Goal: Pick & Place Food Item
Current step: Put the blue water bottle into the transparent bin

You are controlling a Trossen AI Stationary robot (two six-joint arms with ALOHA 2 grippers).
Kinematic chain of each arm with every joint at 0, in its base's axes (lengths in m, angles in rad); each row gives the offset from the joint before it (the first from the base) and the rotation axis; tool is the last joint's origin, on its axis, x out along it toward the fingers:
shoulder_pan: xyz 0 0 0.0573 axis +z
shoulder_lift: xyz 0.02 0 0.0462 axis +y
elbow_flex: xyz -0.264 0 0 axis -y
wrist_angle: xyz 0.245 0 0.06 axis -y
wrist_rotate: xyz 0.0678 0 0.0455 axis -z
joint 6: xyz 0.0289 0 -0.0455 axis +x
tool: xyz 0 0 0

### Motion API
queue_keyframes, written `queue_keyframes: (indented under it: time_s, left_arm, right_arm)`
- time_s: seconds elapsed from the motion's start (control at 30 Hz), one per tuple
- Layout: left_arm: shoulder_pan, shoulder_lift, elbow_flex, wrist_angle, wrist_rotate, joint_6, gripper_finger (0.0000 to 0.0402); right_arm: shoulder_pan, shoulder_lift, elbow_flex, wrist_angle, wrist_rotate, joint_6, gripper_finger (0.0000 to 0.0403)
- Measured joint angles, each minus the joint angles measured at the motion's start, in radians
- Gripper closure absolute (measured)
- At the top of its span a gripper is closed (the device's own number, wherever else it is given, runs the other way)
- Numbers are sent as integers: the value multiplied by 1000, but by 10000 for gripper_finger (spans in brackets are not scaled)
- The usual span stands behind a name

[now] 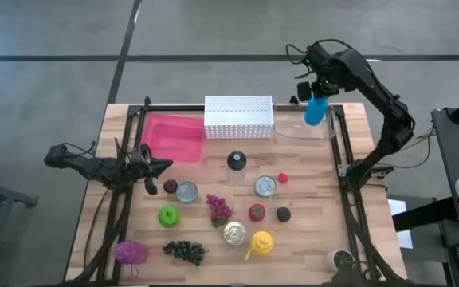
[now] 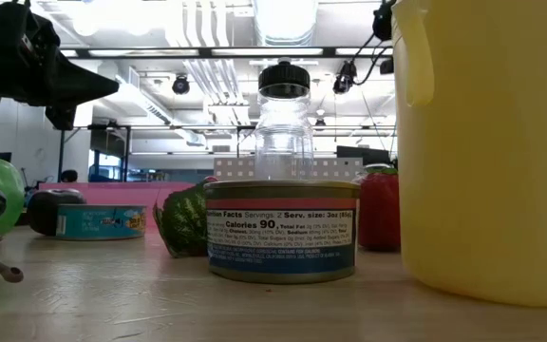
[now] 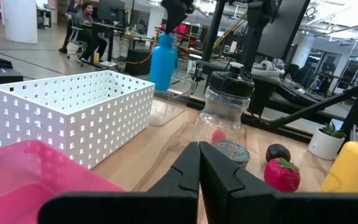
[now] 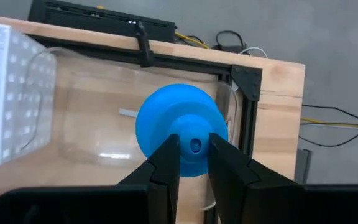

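The right gripper (image 1: 315, 94) reaches high over the table's far right corner, fingers clamped on a blue bottle (image 1: 315, 110) — while the left gripper (image 1: 159, 166), fingers pressed together, waits raised at the left edge.

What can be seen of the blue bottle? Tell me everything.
The blue bottle is plain, smooth, plastic-looking, with a rounded body narrowing to a neck. The right gripper is shut on its top and holds it upright above the clear container at the table's far right corner, beside the white perforated basket. From the left wrist view it appears upright. Nothing else touches it.
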Motion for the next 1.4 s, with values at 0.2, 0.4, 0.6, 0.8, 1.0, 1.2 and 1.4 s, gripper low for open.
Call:
queue_keyframes:
  time_s: [0.2,0.4,0.6,0.8,1.0,1.2,1.4]
  left_arm:
    - [0,0,0,0,0,0,396]
    - [0,0,0,0,0,0,396]
    - [0,0,0,0,0,0,396]
    - [0,0,0,0,0,0,396]
    - [1,0,0,0,0,0,396]
    - [1,0,0,0,0,0,396]
    - [1,0,0,0,0,0,396]
  right_arm:
    - [-25,-2,-34,37,2,-26,339]
    - [-51,-50,-137,103,2,-29,339]
    - [-78,-81,-201,167,-28,-34,339]
    - [-102,-81,-255,185,-23,-47,339]
    - [-105,-81,-282,227,-25,-57,339]
    - [-111,-81,-285,232,-30,-63,339]
    - [-114,-81,-298,235,-31,-63,339]
